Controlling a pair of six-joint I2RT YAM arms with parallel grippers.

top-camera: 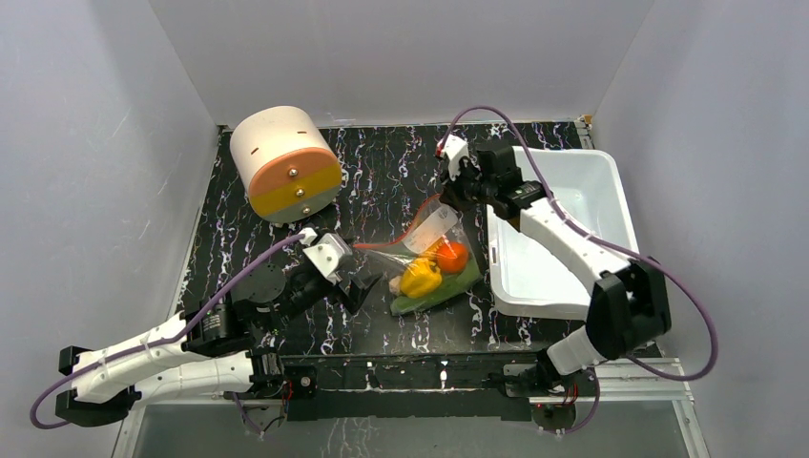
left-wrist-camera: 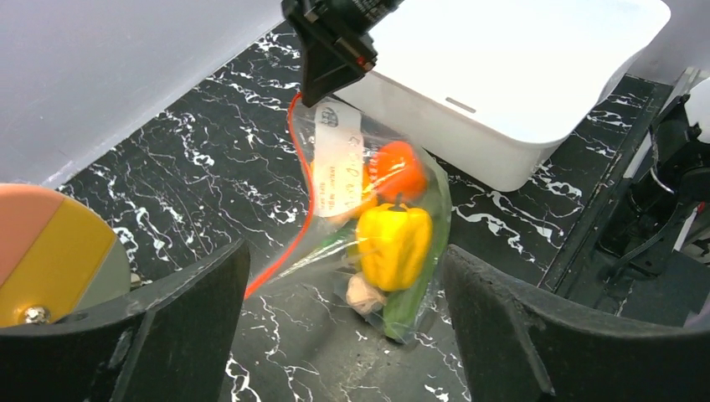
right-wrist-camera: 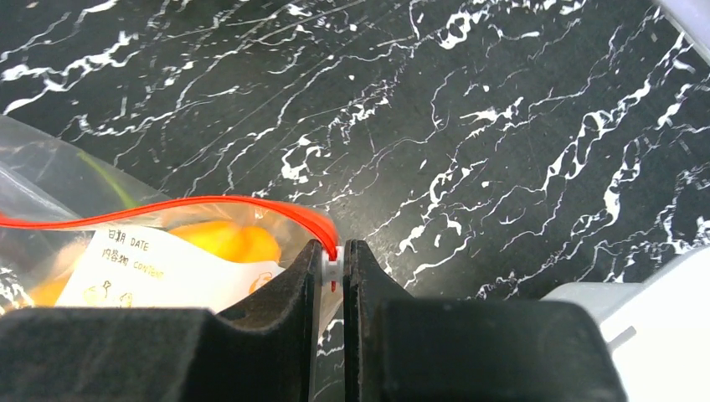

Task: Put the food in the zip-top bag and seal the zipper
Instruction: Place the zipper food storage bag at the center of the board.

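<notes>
The clear bag (top-camera: 431,227) lies near the middle of the table (top-camera: 382,172), a little toward the right edge. Its far end is lifted up, and its near end rests on the table. Inside, close together, are a yellow pepper (top-camera: 421,277), an orange-red round fruit (top-camera: 453,256), a long green pod (top-camera: 446,289) and a small pale piece (left-wrist-camera: 362,293). The red-orange zipper (left-wrist-camera: 295,159) runs along the bag's left side. Whether it is fully closed cannot be seen.

bag (left-wrist-camera: 322,243): clear crinkly plastic — glossy | table (top-camera: 382,181): black marbled, smooth | tub (top-camera: 596,191): white matt plastic
</notes>
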